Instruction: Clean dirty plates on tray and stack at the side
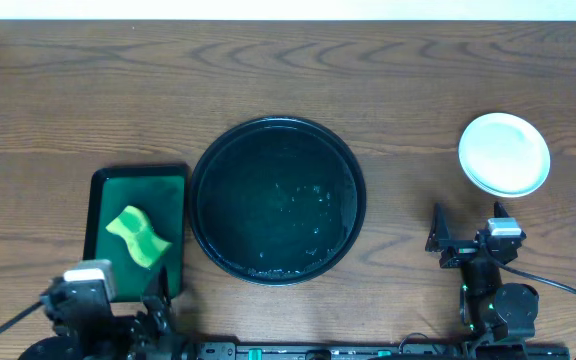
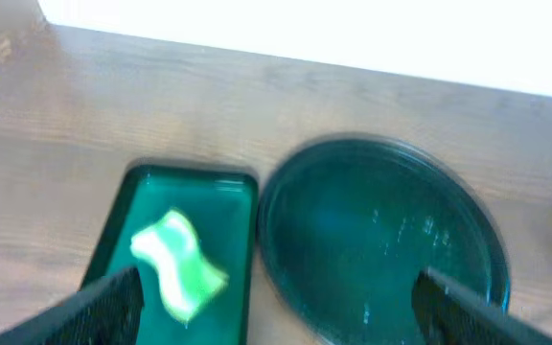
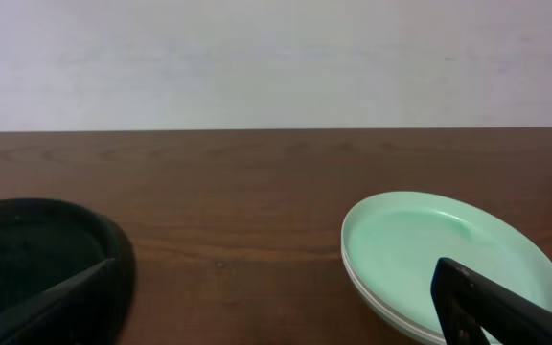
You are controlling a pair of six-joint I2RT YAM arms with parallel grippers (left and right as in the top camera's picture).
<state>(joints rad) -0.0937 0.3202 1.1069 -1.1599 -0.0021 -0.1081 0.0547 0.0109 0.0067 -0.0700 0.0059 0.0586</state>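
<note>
Plates (image 1: 504,153): stacked on bare table at far right, well apart from the tray (image 1: 268,190); count in the pile unclear. Tray: centre, no plates on it, wet flecks only. Green tray (image 1: 158,195): just left of it, sponge (image 1: 138,236) inside. Left gripper (image 2: 278,276): jaws apart, holding nothing, near the table's front edge. Right gripper (image 1: 468,225): jaws apart, holding nothing, near the stack. Step: the task is still under way; left gripper on the move, probably to get the sponge. Room: wide open wood all round.
</note>
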